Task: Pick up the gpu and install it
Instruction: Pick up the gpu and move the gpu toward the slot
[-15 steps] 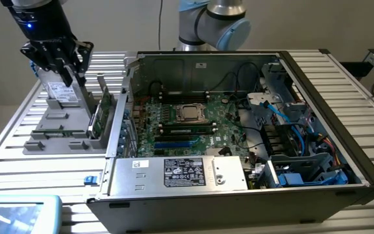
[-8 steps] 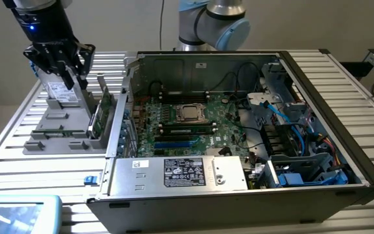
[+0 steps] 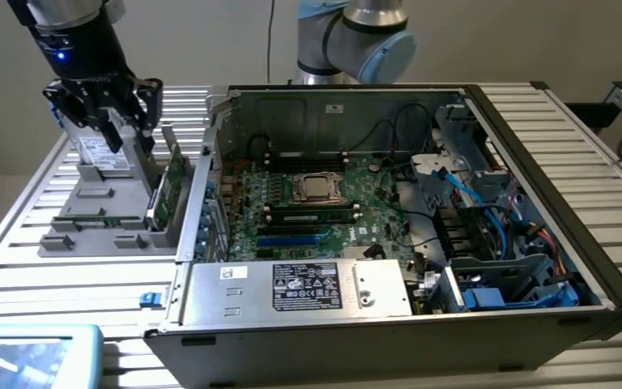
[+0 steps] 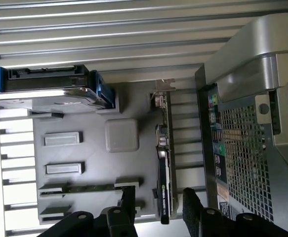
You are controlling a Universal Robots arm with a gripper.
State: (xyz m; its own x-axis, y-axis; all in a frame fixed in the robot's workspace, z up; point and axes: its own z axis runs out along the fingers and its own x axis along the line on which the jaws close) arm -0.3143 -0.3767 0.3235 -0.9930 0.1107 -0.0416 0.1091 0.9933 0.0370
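While the gpu [image 4: 162, 163] sits ungrasped in its grey holder [image 4: 92, 165], the jaws hover spread above it; pickup and installation remain.

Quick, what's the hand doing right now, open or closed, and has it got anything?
Hand: open, holding nothing. In the wrist view the gpu shows between its spread fingers, not gripped.
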